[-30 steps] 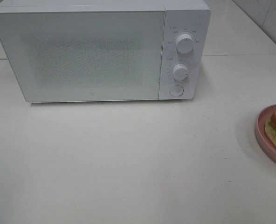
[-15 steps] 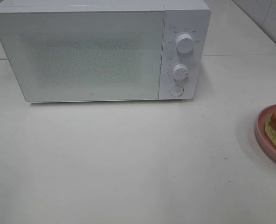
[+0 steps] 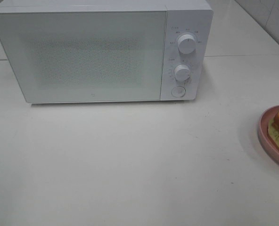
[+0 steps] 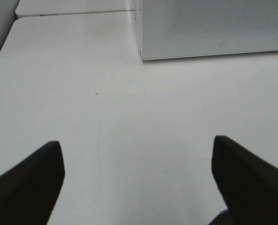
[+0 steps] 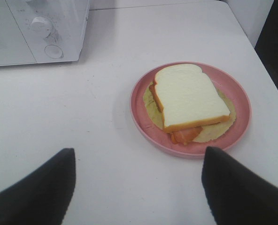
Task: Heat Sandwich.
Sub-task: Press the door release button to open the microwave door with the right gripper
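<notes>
Right wrist view: sandwich [image 5: 188, 97] flat on the pink plate [image 5: 240, 110], white bread on top (orange filling out at one edge). Plate on the white table [image 5: 59, 108], well apart from the microwave [image 5: 35, 28], door shut. Right gripper [image 5: 138, 151] spread wide, near the plate, empty. Left gripper [image 4: 136, 141] also spread wide and empty, over the table near a microwave corner.

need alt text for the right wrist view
A sandwich of white bread slices with golden crust lies on a round pink plate on a white table. The open black right gripper hovers short of it; a white microwave sits beyond.
</notes>
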`<action>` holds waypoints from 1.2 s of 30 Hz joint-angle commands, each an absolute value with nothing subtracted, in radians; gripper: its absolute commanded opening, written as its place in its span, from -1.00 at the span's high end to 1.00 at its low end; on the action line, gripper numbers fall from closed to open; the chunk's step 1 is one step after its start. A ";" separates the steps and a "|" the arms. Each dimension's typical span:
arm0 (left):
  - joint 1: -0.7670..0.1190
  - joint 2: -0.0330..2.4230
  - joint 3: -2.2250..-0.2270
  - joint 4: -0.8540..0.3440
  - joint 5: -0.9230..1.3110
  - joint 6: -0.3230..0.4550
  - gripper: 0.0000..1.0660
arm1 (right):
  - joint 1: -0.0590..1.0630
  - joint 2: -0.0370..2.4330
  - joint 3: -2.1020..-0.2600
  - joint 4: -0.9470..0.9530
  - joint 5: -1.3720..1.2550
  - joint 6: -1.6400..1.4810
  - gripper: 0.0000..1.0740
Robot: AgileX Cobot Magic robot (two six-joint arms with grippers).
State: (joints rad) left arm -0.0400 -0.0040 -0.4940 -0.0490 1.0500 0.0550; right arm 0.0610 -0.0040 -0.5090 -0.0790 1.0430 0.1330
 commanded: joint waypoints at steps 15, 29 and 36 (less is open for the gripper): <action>-0.040 -0.026 -0.491 -0.050 1.038 0.054 -0.48 | 0.061 0.179 -0.521 -0.088 0.713 0.132 -0.35; -0.040 -0.026 -0.491 -0.050 1.038 0.054 -0.48 | 0.061 0.529 -0.521 0.025 0.370 0.000 -0.35; -0.040 -0.026 -0.491 -0.050 1.038 0.054 -0.48 | 0.061 0.688 -0.521 0.007 0.149 0.000 -0.35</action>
State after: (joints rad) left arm -0.0400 -0.0040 -0.4940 -0.0490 1.0500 0.0550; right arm 0.0610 0.6420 -0.5200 0.0160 0.2380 0.0080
